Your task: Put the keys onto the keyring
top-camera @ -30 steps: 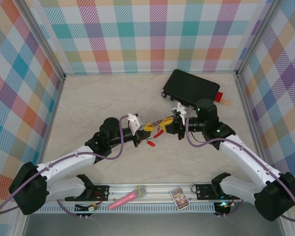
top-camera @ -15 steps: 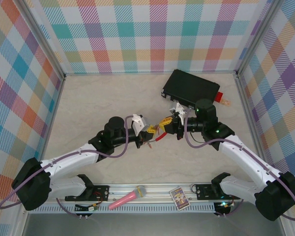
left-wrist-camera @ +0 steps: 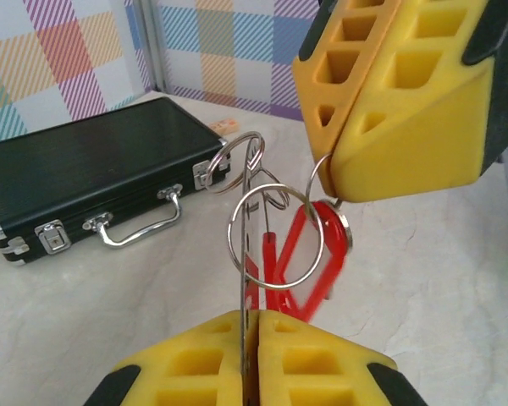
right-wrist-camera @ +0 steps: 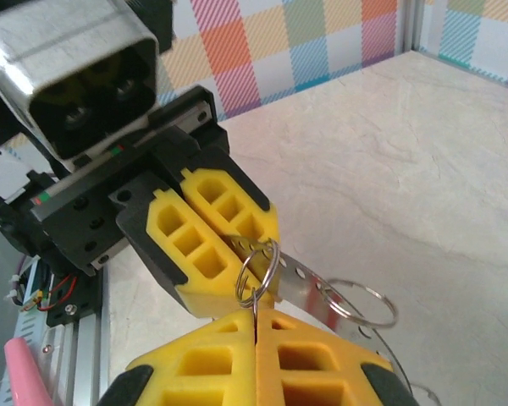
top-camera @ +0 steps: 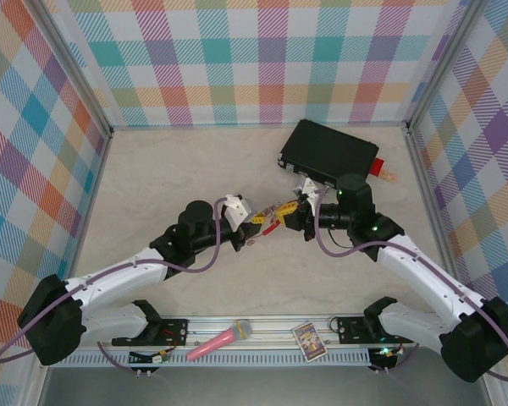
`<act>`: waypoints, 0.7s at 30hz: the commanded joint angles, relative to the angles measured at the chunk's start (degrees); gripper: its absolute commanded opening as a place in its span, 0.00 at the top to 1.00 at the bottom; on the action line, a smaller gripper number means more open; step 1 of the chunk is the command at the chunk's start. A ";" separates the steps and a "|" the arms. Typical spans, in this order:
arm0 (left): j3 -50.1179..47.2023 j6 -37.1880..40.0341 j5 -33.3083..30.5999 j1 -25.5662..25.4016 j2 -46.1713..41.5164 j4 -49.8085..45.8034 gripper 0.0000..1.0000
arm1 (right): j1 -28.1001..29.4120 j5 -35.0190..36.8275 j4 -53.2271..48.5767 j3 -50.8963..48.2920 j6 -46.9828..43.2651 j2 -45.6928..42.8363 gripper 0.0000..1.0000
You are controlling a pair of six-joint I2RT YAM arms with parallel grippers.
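Note:
The keyring (left-wrist-camera: 248, 211) is a thin perforated metal band, edge-on in the left wrist view, and my left gripper (left-wrist-camera: 252, 317) is shut on it. In the right wrist view the band (right-wrist-camera: 309, 286) runs out from the left fingers (right-wrist-camera: 207, 228). My right gripper (right-wrist-camera: 256, 315) is shut on the small metal loop (right-wrist-camera: 259, 269) of a key, right against the band beside the left fingertips. Red keys (left-wrist-camera: 309, 262) hang below the right fingers (left-wrist-camera: 398, 101). A second loop (right-wrist-camera: 364, 304) sits further along the band. From above, the left gripper (top-camera: 250, 222) and right gripper (top-camera: 293, 211) nearly meet above the table.
A black case (top-camera: 328, 152) lies at the back right, close behind the right arm, with a red block (top-camera: 379, 169) at its right end. A pink microphone (top-camera: 218, 338) and a small card (top-camera: 307, 340) rest on the front rail. Plaid walls enclose three sides.
My left gripper has barely moved, with the band still at the right gripper. The red keys swung. Both grippers stayed shut.

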 commanded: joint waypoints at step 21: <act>6.51 13.00 -24.80 -4.12 13.03 -5.50 1.00 | 0.24 17.90 4.09 -12.34 7.24 -2.28 1.00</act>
